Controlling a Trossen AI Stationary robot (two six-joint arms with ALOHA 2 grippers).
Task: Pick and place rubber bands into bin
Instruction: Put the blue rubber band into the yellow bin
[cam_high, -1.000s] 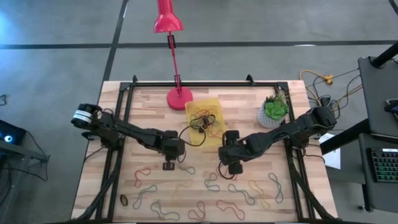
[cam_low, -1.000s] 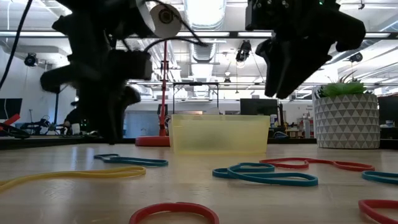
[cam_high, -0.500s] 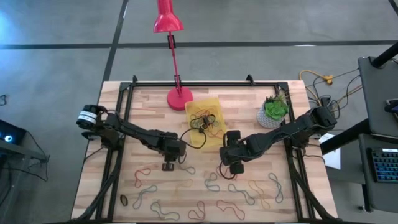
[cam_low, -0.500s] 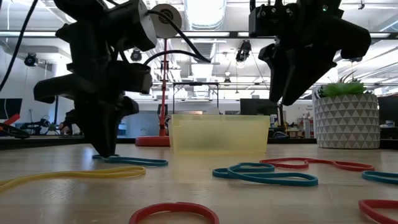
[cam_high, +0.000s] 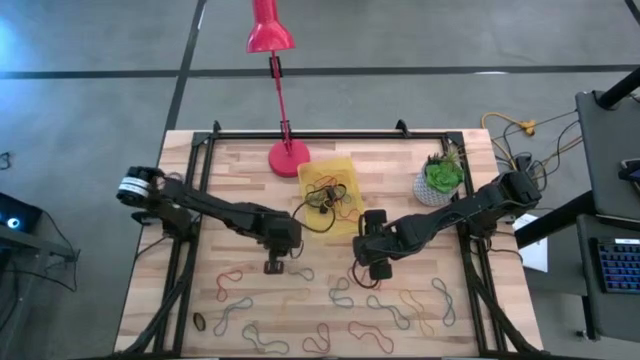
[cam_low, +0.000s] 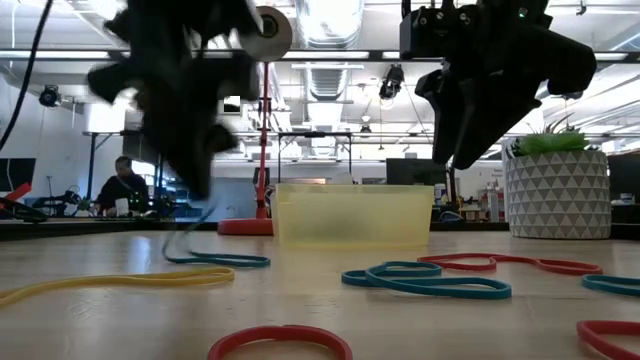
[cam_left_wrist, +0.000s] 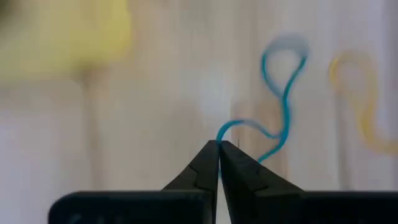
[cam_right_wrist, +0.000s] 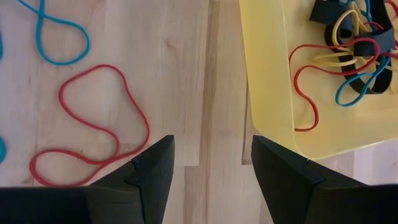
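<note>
my left arm reaches in from the table's left edge toward the middle, and my left gripper (cam_high: 273, 266) points down with its two fingers (cam_left_wrist: 211, 163) pressed together, pinching a blue rubber band (cam_left_wrist: 281, 106) that trails off from the tips. my right arm comes in from the right edge, bent at the elbow, with my right gripper (cam_high: 366, 270) hanging near the table's middle, fingers (cam_right_wrist: 155, 167) spread apart and holding nothing. in the low view both grippers hang above the tabletop, the right one (cam_low: 470, 130) held higher and tilted.
</note>
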